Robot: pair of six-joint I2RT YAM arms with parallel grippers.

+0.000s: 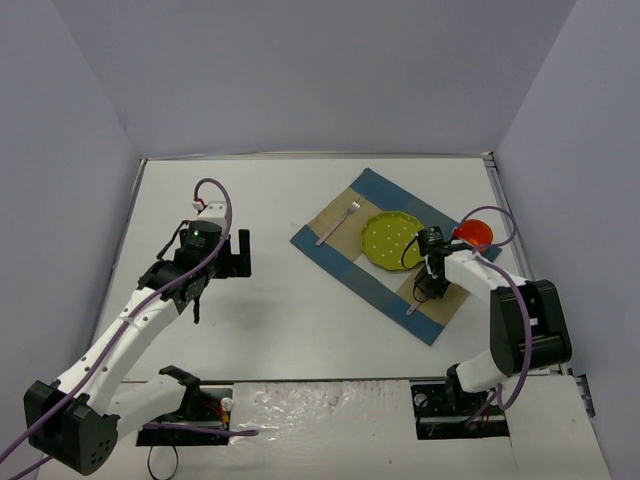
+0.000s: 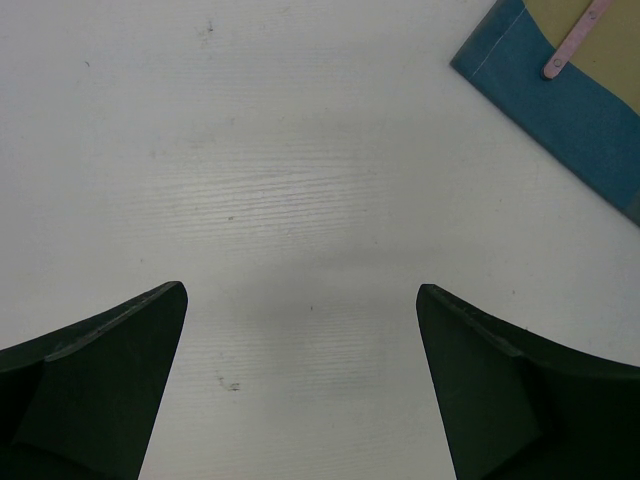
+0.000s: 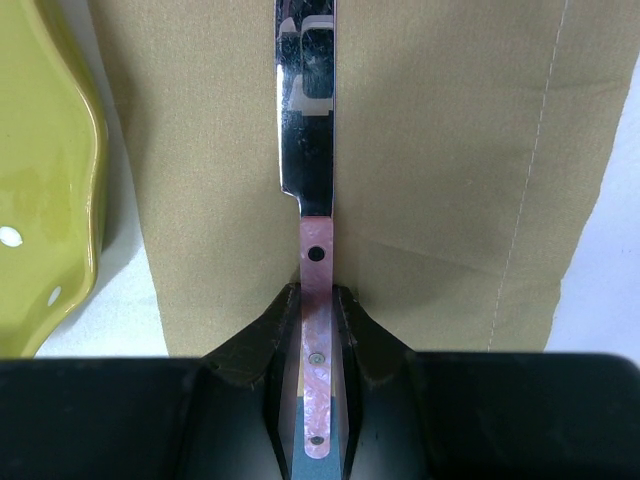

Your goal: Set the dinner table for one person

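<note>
The dinner table [image 1: 260,330] is a plain white top. On its right part lies a blue-and-tan placemat [image 1: 330,255] with a yellow-green plate [image 1: 392,240] on it. A pink-handled fork [image 1: 339,222] lies left of the plate. To the right of the plate, my right gripper [image 1: 430,288] is shut on the pink handle of a knife [image 3: 308,120]. The shiny blade points away over the tan cloth [image 3: 440,150]. Whether the knife rests on the cloth or hangs just above it, I cannot tell. My left gripper [image 2: 300,295] is open over bare table, holding nothing.
A red bowl [image 1: 476,233] sits at the placemat's far right corner, close behind my right arm. The plate's rim [image 3: 45,180] is just left of the knife. Pale lavender walls close in the table on three sides. The placemat's corner [image 2: 560,110] and fork handle [image 2: 575,40] lie ahead-right of my left gripper.
</note>
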